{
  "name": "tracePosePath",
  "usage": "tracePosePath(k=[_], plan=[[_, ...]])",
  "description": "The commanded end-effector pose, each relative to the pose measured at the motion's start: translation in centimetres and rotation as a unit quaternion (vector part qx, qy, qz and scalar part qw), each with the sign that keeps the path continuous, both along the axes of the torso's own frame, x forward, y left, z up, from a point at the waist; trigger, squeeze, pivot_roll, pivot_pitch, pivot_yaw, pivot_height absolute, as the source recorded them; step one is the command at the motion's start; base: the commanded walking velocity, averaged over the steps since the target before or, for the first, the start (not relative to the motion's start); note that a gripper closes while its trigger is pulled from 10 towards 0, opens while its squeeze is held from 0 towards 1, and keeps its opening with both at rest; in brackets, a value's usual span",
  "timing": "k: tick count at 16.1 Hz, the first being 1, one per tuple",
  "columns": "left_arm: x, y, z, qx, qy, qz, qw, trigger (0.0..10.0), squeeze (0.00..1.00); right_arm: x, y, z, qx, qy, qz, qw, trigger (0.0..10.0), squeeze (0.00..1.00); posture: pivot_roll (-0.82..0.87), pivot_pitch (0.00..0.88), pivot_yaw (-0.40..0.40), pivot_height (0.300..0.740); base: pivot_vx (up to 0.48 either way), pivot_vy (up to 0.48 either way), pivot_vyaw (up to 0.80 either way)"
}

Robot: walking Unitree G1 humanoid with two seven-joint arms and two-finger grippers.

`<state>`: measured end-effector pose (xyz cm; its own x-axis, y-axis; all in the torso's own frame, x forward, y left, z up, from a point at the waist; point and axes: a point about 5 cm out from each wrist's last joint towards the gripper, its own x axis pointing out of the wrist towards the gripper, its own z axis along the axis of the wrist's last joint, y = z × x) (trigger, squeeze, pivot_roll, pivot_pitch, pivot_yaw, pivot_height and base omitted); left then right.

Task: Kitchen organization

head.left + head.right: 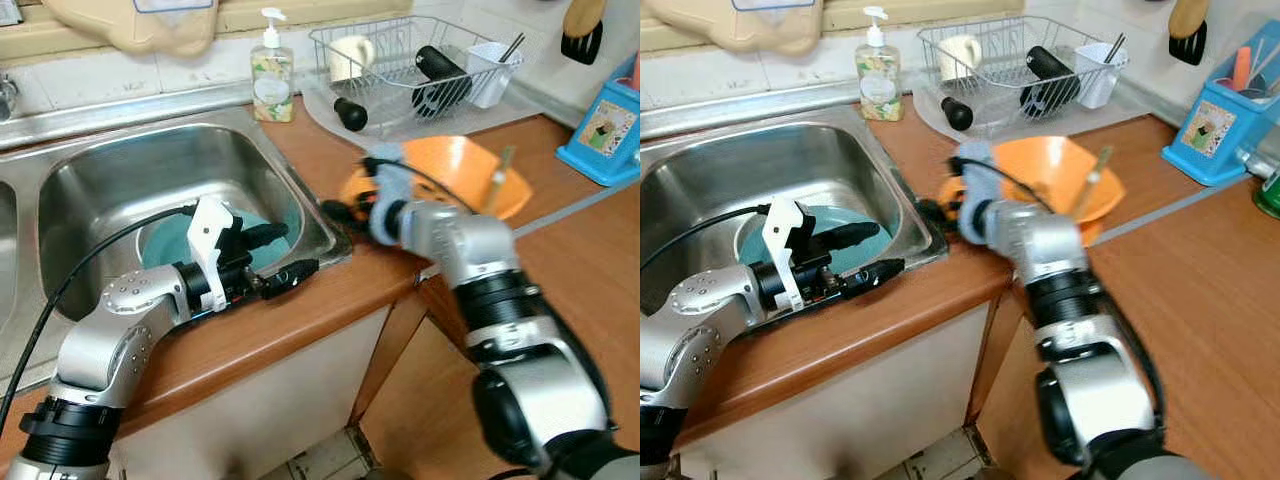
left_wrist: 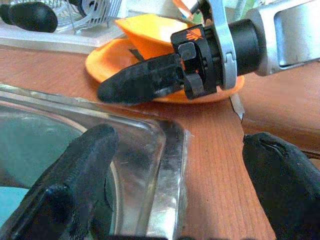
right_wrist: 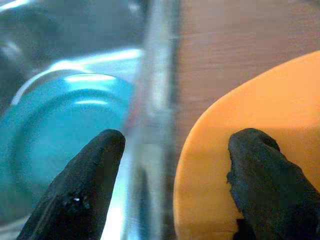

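While the glossy round teal plate [image 1: 175, 240] lay in the brushed-steel sink [image 1: 120, 165], the left gripper [image 1: 290, 255] was held spread above its rim; the right gripper [image 1: 335, 208], fingers apart, was poised beside the smooth orange bowl [image 1: 455, 170] on the wooden counter [image 1: 590, 250].

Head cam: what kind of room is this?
A home kitchen, most likely. There is a stainless steel sink set in a wooden counter, a wire dish rack with a mug and utensils beside it, and a soap dispenser by the tiled wall.
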<state>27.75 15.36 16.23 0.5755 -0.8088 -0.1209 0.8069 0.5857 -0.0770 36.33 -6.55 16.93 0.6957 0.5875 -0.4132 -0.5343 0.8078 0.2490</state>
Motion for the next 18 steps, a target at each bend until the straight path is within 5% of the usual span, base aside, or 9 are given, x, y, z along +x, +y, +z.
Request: tracePosePath(k=[1,4,10,14,18], plan=[[0.1,0.3,0.4,0.009,-0.01,0.007,1.0,10.0,1.0,-1.0,0.9,-1.3,0.002,0.027,0.031,0.999,10.0,0.0,-0.16,0.0,-0.006,0.74,0.0,0.0,0.0],[0.4,0.5,0.5,0.014,-0.014,0.022,1.0,10.0,1.0,-2.5,2.7,0.2,0.03,-0.016,0.095,0.995,10.0,0.0,-0.16,0.0,-0.004,0.74,0.0,0.0,0.0],[0.5,0.4,0.5,0.013,-0.015,0.028,0.999,10.0,1.0,-3.4,2.0,5.8,0.113,-0.13,0.119,0.978,10.0,0.0,-0.17,0.0,-0.003,0.74,0.0,0.0,0.0],[0.5,-0.1,0.6,0.001,-0.014,0.024,1.0,10.0,1.0,-2.6,-1.8,10.4,0.128,-0.222,0.036,0.966,10.0,0.0,-0.18,0.0,-0.006,0.74,0.0,0.0,0.0],[0.2,-0.7,0.6,-0.01,-0.014,0.017,1.0,10.0,1.0,-1.8,-8.6,12.1,0.075,-0.283,-0.095,0.951,10.0,0.0,-0.19,0.0,-0.015,0.74,0.0,0.0,0.0]])
